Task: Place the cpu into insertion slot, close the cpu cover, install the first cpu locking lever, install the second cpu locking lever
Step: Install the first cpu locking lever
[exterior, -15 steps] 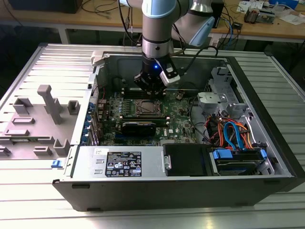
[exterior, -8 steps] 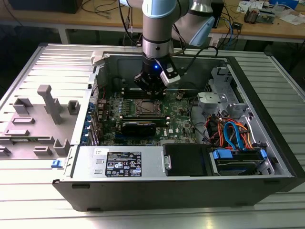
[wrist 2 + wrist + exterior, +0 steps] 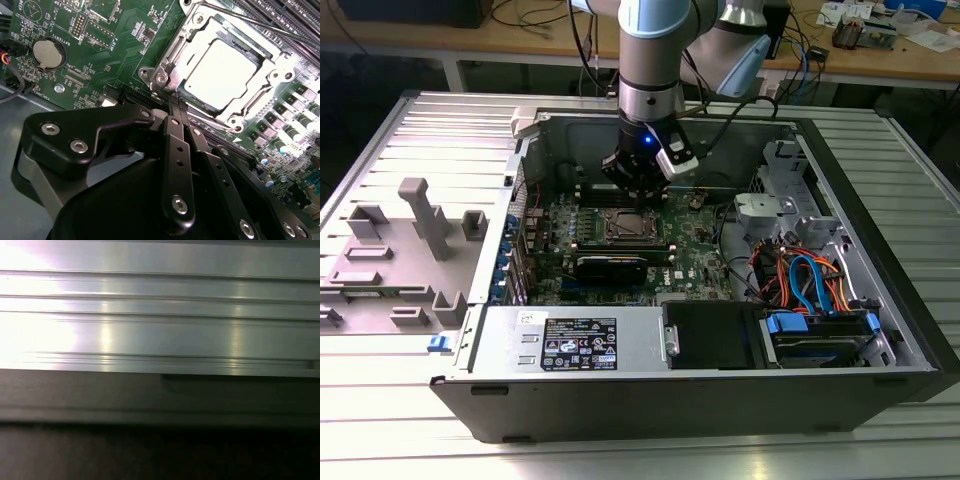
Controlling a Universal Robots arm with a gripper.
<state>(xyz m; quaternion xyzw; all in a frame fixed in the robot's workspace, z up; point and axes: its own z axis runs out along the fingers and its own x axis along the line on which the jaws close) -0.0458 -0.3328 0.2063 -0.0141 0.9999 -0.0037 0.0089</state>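
— Where is the arm right now?

— Down inside the open case (image 3: 880,300), which lies on its side on the ribbed metal bench (image 3: 410,130). In the exterior view the pincer (image 3: 633,188) hangs just over the far edge of the slot (image 3: 625,226) on the green board (image 3: 695,262).

— And the pincer, open or closed?

— Closed, with nothing between the tips. In the second wrist view the two black fingers (image 3: 176,150) run side by side and meet at the pincer (image 3: 176,101) tip, which sits right at the slot's (image 3: 165,77) corner, by the silver rim and its screw.

— So where's the cpu?

— Already in the slot. The cpu (image 3: 220,75) shows as a pale, bright square lying flat in the middle of the silver frame.

— Is the cover down?

— It looks so: the cover (image 3: 267,67) lies flat around the cpu, its window framing the chip. A thin wire lever (image 3: 260,25) runs along the far side of the frame; whether it is latched I cannot tell.

— Anything else near it?

— A round coin cell (image 3: 47,53) sits on the board well away from the slot. In the exterior view a long black card (image 3: 610,266) lies just in front of the slot, the silver power supply (image 3: 570,340) fills the near side of the case, and blue and orange cables (image 3: 810,285) bunch toward the exterior view's right.
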